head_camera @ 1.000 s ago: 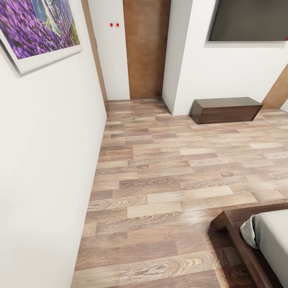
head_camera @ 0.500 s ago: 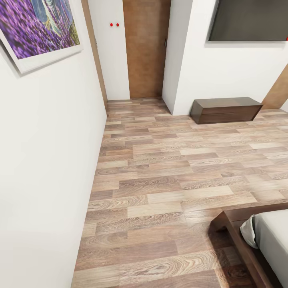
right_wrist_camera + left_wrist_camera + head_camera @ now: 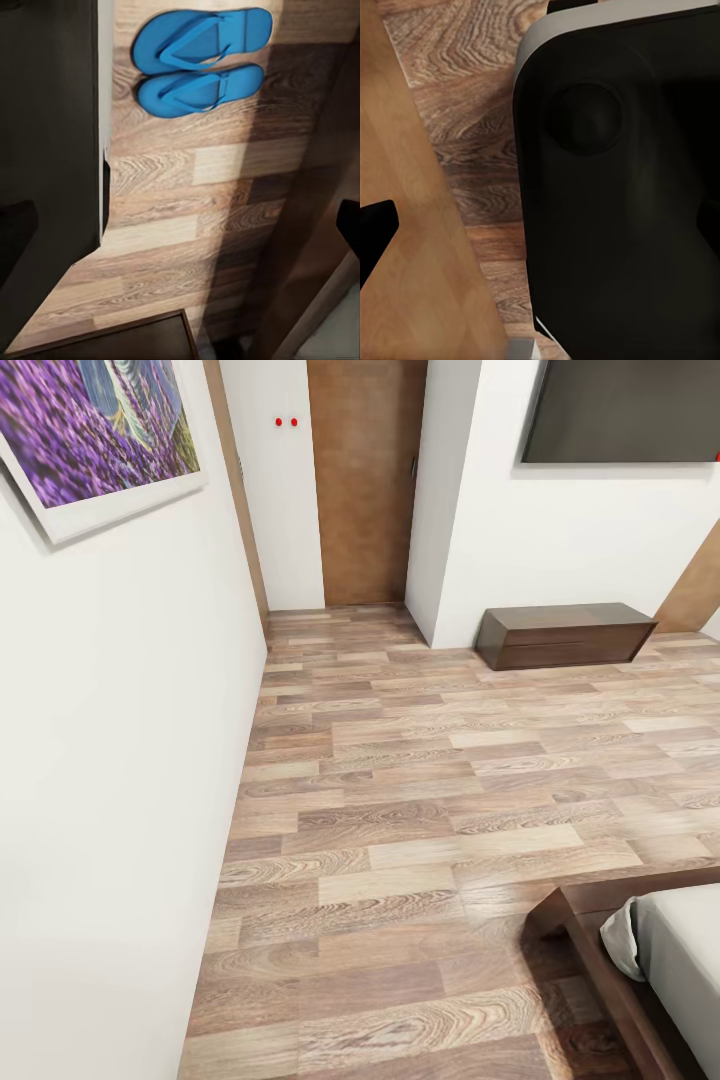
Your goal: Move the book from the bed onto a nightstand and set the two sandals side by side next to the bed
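Ahead of my right pincer, the sandals (image 3: 199, 64) lie paired on the floor (image 3: 187, 187); jaw state I cannot tell. Book hunt looks next: turn toward the bed (image 3: 680, 950).

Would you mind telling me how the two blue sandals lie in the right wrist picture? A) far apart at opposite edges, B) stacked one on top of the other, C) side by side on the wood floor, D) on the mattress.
C: the sandals lie flat, close alongside each other, on the wood-plank floor.
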Available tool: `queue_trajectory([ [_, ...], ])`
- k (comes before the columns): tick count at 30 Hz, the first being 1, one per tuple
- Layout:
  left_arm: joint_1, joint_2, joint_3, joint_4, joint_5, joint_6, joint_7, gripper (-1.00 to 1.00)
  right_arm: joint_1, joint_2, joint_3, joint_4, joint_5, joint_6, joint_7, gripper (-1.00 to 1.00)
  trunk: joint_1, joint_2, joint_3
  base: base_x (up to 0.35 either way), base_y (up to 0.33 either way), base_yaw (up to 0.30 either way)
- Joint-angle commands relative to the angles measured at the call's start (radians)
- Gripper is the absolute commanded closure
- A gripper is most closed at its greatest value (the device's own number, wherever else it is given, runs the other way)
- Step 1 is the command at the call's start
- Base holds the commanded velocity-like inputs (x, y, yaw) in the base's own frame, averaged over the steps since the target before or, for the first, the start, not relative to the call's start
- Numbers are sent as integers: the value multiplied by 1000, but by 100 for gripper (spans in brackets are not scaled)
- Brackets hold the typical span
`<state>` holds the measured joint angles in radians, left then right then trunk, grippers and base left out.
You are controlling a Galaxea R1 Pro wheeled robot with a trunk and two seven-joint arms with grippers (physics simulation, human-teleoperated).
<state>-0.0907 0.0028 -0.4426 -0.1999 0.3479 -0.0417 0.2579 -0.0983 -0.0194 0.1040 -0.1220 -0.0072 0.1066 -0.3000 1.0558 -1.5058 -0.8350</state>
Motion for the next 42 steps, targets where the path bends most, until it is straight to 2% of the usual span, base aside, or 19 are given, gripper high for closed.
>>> queue_trajectory([
  [1,0,0,-9,0,10,-3,4,-100,0,-1,9,3,-1,10,-4,-100,0,0,-1,0,0,0],
  [32,1,-7,-8,2,11,6,3,-100,0,-3,9,69,-1,11,-4,-100,0,0,-1,0,0,0],
  [42,17,-7,-9,34,9,5,4,-100,1,-3,9,73,0,12,-4,-100,0,0,-1,0,0,0],
])
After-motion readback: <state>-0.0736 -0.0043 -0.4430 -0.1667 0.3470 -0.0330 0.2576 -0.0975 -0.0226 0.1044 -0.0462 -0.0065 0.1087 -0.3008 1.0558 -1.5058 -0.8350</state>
